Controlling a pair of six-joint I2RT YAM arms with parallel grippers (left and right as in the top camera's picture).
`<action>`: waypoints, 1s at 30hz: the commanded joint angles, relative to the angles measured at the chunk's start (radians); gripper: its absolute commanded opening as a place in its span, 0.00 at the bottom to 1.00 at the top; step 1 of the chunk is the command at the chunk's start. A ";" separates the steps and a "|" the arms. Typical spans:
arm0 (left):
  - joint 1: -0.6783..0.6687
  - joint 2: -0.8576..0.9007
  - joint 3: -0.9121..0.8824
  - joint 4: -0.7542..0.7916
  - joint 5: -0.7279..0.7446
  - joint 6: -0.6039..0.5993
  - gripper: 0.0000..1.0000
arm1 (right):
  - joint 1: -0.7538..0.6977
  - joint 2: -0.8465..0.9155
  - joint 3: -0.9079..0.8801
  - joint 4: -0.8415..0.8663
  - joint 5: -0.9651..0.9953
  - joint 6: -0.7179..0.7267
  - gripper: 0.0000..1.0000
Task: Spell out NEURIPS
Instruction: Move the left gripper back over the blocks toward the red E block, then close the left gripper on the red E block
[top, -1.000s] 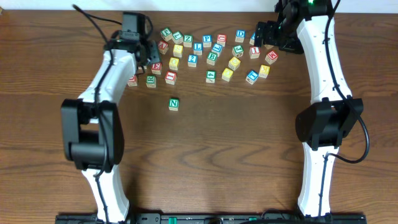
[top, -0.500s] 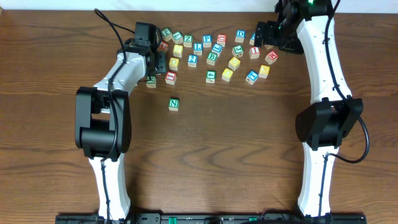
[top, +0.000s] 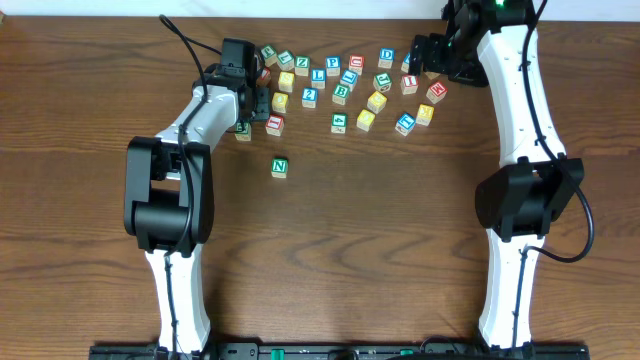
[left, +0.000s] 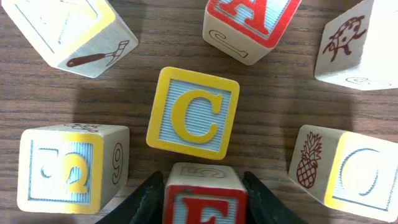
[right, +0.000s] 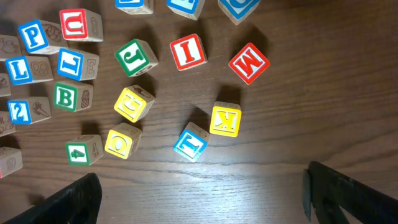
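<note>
E cube in left gripper, hemmed in

Brown wood-grain bench. C block: yellow letter on blue stripes, yellow border. E block: red border.

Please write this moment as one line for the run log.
step: pick E | left gripper: shut on E cube | right gripper: open, empty | N cube: stands alone
</note>
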 joint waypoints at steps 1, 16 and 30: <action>-0.002 0.004 0.021 -0.006 -0.013 0.010 0.34 | 0.010 -0.014 0.019 -0.001 -0.003 0.006 0.99; -0.010 -0.201 0.021 -0.074 -0.013 0.008 0.32 | 0.010 -0.014 0.019 -0.001 -0.003 0.006 0.99; -0.277 -0.381 -0.049 -0.450 -0.014 -0.250 0.32 | 0.010 -0.014 0.019 -0.001 -0.003 0.006 0.99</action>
